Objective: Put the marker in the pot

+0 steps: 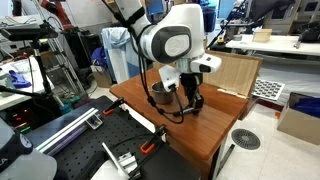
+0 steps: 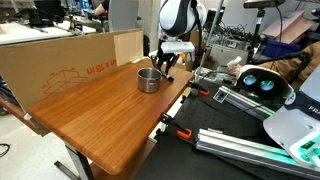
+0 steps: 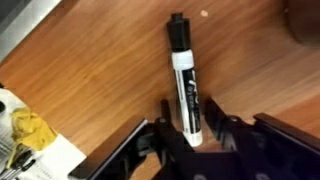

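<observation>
The marker [image 3: 184,80] is lying flat on the brown wooden surface [image 3: 90,70]. In the wrist view it is pointing away from the camera, with its black cap at the far end and a white band in the middle. Its near end is sitting right between the two black fingers [image 3: 160,140] of the gripper [image 3: 192,135]. The fingers are standing close on each side of the marker with only a narrow space around it. They are not squeezing it yet, but I cannot tell if they are closing or just waiting beside it.

In an exterior view the gripper [image 2: 165,68] is hanging low over the surface [image 2: 100,120], near its far edge. The pot [image 2: 149,79] is sitting upright just beside the gripper. It is round and grey, and the marker is not showing inside it. The marker is too small to make out in both exterior views.

In an exterior view the white arm [image 1: 165,40] is bending down from above, and the gripper [image 1: 190,103] is pointing down at the surface [image 1: 190,135]. A big cardboard box [image 2: 60,65] is standing along the far side of the surface, behind the pot.
</observation>
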Tool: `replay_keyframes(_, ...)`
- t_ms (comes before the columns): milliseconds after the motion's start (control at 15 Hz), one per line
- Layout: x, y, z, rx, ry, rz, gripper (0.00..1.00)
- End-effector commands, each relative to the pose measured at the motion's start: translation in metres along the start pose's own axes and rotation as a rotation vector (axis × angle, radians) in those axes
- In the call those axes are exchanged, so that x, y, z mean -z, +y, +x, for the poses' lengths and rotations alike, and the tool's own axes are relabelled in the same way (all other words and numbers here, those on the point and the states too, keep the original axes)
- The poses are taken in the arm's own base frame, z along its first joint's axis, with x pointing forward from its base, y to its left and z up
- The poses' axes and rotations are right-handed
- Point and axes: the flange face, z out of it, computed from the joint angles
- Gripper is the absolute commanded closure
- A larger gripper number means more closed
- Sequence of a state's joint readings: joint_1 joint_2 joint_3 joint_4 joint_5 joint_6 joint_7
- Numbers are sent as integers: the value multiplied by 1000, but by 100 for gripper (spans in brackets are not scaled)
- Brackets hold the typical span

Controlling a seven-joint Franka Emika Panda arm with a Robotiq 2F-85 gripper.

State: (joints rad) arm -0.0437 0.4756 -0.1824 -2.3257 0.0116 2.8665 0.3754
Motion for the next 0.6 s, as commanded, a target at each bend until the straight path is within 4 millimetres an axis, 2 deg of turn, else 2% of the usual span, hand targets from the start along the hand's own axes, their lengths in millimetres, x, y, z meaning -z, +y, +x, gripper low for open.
replay_keyframes(0,12,-5,6,6,33,40,87)
replay_keyframes(67,17,-7,8,8,40,47,95)
replay_keyframes(133,21,-8,9,12,48,55,99)
replay_keyframes(267,31,-12,11,19,62,70,95)
replay_keyframes(533,62,-22,13,47,108,114,95)
